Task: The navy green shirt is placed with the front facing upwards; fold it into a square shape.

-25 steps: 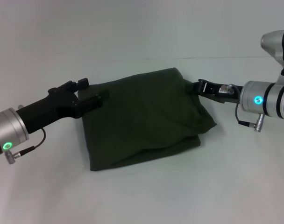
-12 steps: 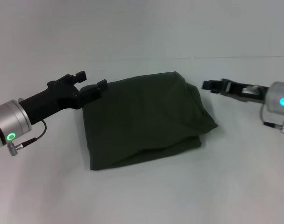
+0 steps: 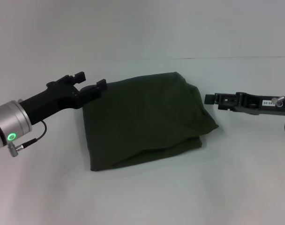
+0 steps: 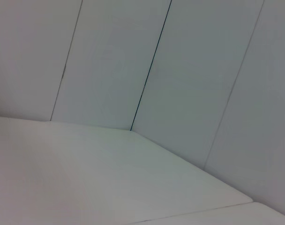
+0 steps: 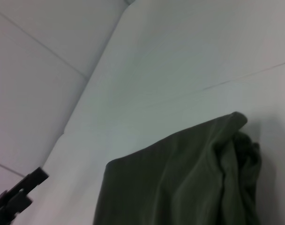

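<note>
We note the left gripper (image 3: 92,83) at centre-left of the head view, its black fingers spread apart with nothing between them, the tips just at the upper-left corner of the navy green shirt (image 3: 145,119). We cannot tell whether a fingertip touches the cloth or only overlaps it in the picture. The left arm runs down to the lower-left edge of the frame, a green light showing on its silver wrist.

The right gripper (image 3: 210,99) sits at centre-right of the head view, pointing toward the shirt's right edge and apart from it by a strip of bare table; we cannot tell whether its fingers are spread or together.

The shirt lies in the middle of the frame on the white table (image 3: 142,197), folded into a rough square, plain olive cloth facing up. Its right side is bunched and bulges outward, and the lower edge shows stacked layers.

In the right wrist view the shirt (image 5: 180,183) fills the lower middle, its bunched corner at right, with the other arm's dark fingertips at the lower-left corner. The left wrist view shows only table surface and the wall panels (image 4: 180,70).
</note>
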Action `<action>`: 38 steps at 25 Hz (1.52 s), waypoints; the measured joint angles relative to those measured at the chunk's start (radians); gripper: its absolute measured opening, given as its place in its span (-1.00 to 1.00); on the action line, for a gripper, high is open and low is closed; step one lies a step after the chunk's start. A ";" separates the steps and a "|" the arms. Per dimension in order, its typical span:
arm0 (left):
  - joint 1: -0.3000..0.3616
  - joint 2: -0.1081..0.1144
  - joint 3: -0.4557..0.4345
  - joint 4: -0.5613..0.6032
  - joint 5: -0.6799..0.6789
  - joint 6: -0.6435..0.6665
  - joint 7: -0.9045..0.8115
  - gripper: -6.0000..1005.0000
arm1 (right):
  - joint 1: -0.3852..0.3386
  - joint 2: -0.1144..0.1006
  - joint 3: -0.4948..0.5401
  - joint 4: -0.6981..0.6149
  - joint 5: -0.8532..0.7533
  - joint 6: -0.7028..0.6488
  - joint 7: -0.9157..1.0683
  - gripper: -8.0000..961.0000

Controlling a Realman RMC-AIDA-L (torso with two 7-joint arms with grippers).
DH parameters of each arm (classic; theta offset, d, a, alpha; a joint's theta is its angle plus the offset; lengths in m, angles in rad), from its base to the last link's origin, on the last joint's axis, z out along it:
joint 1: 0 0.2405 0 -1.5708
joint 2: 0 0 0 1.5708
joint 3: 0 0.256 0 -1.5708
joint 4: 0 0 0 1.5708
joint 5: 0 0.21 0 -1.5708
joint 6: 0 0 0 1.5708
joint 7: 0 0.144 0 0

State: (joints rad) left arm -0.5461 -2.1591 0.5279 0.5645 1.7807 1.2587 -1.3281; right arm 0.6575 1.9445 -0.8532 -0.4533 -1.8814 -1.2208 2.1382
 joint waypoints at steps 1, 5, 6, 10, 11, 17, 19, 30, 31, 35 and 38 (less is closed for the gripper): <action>0.000 0.000 0.000 0.000 0.000 0.000 0.000 0.68 | -0.001 -0.002 0.000 0.000 -0.001 -0.011 0.001 0.40; 0.000 -0.001 0.003 0.000 0.000 0.000 0.000 0.68 | 0.005 -0.002 -0.003 0.000 -0.022 -0.019 0.018 0.61; 0.000 -0.001 0.004 0.000 0.000 0.000 0.000 0.68 | 0.010 0.001 -0.004 0.000 -0.034 -0.016 0.024 0.66; -0.002 -0.002 0.004 -0.006 0.000 -0.001 0.004 0.68 | 0.040 0.019 -0.009 0.000 -0.083 0.023 0.036 0.58; -0.003 -0.002 0.004 -0.008 0.000 -0.001 0.004 0.68 | 0.048 0.024 -0.010 0.001 -0.095 0.032 0.039 0.56; -0.003 -0.001 0.003 -0.011 0.000 -0.004 0.005 0.68 | 0.087 0.046 -0.015 0.003 -0.129 0.080 0.046 0.33; -0.003 -0.001 0.003 -0.011 0.000 -0.005 0.005 0.68 | 0.096 0.053 -0.018 0.003 -0.145 0.102 0.058 0.33; 0.005 -0.001 0.004 -0.011 0.000 -0.010 0.006 0.68 | 0.103 0.083 -0.016 -0.006 -0.174 0.166 0.056 -0.22; 0.006 -0.001 0.004 -0.011 0.000 -0.010 0.006 0.68 | 0.100 0.085 -0.016 -0.011 -0.170 0.165 0.051 -0.28; 0.007 -0.001 0.004 -0.013 0.000 -0.010 0.006 0.68 | 0.091 0.088 -0.014 -0.013 -0.136 0.155 0.011 -0.52; 0.008 -0.001 0.004 -0.013 0.000 -0.010 0.006 0.68 | 0.078 0.089 -0.014 -0.011 -0.095 0.131 -0.026 -0.71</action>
State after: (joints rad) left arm -0.5382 -2.1603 0.5321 0.5511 1.7808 1.2485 -1.3222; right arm 0.7354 2.0337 -0.8669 -0.4643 -1.9764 -1.0898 2.1117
